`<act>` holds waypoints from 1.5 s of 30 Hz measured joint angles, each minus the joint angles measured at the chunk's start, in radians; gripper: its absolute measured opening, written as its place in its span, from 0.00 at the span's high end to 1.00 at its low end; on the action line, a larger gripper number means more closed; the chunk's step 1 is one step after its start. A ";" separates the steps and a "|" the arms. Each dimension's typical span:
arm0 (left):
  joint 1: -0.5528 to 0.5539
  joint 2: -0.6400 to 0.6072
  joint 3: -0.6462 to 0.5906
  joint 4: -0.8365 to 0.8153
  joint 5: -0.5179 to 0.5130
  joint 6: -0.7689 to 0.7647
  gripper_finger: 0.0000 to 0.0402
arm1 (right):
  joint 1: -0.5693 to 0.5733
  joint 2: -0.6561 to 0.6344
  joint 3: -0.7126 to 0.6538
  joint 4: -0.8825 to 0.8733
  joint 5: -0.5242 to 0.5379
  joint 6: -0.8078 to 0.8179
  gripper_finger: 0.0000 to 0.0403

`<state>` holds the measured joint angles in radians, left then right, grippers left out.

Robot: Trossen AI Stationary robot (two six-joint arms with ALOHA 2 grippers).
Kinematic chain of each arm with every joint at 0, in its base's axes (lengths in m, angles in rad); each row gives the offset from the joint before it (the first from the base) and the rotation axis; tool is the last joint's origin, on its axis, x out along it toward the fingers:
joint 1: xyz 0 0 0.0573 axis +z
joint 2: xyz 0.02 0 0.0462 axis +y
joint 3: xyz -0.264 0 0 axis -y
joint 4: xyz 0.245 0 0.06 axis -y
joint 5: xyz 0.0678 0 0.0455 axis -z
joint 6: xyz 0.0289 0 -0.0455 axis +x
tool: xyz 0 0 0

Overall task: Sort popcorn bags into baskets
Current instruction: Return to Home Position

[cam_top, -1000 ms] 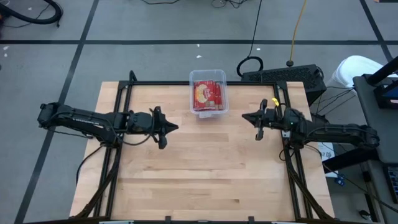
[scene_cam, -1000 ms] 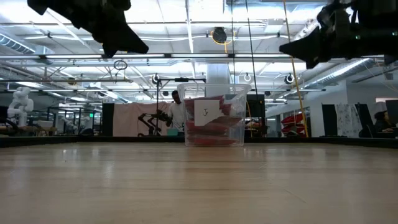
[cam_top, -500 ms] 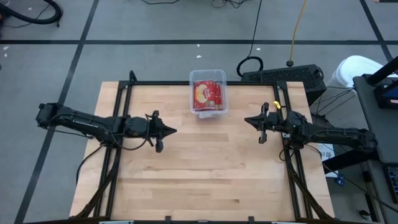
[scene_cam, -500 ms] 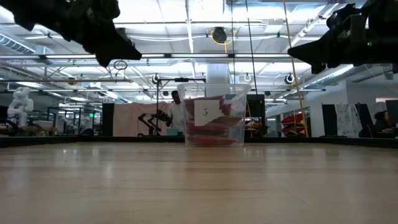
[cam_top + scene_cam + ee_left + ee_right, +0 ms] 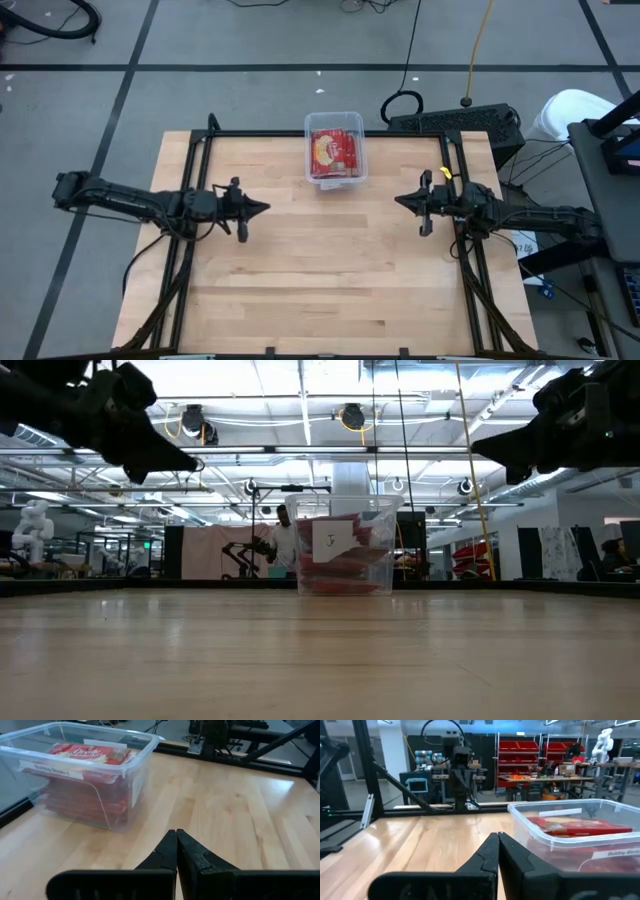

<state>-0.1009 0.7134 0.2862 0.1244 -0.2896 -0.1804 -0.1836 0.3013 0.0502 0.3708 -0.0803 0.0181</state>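
Left claw (image 5: 262,208) hangs above the left half of the counter (image 5: 320,270), its two dark fingers pressed together at the tips with nothing between them; the left wrist view shows them meeting in a point (image 5: 176,832). Right claw (image 5: 400,201) hangs above the right side of the counter, pointing inward toward the middle, and its fingers are likewise closed on nothing (image 5: 497,836). The two claws face each other across the bare wood, well apart. From table height both ride high over the surface, the left claw (image 5: 190,463) on one side and the right claw (image 5: 478,450) on the other.

Between them, but farther back at the counter's far edge, stands the clear tub (image 5: 335,116). The red popcorn bags (image 5: 333,152) lie stacked flat inside it, the top one face up with its yellow popcorn picture showing. Seen from the low view, the stack (image 5: 340,565) fills most of the tub's height, and a small white label (image 5: 331,540) sits on the near wall (image 5: 380,510). Neither claw touches the tub.

Out in the room behind the tub, a person (image 5: 285,538) stands.
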 joint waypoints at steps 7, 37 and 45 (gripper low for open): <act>0.000 -0.114 -0.080 0.000 0.001 0.001 1.00 | 0.032 -0.044 -0.002 -0.021 -0.004 -0.002 1.00; 0.001 -0.239 -0.124 -0.036 -0.001 -0.005 1.00 | 0.271 -0.300 0.007 -0.356 0.155 -0.008 1.00; 0.001 -0.239 -0.124 -0.039 0.000 0.002 1.00 | 0.270 -0.299 0.008 -0.370 0.133 -0.021 1.00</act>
<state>-0.0998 0.4744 0.1623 0.0853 -0.2897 -0.1780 0.0868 0.0025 0.0578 0.0011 0.0529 -0.0029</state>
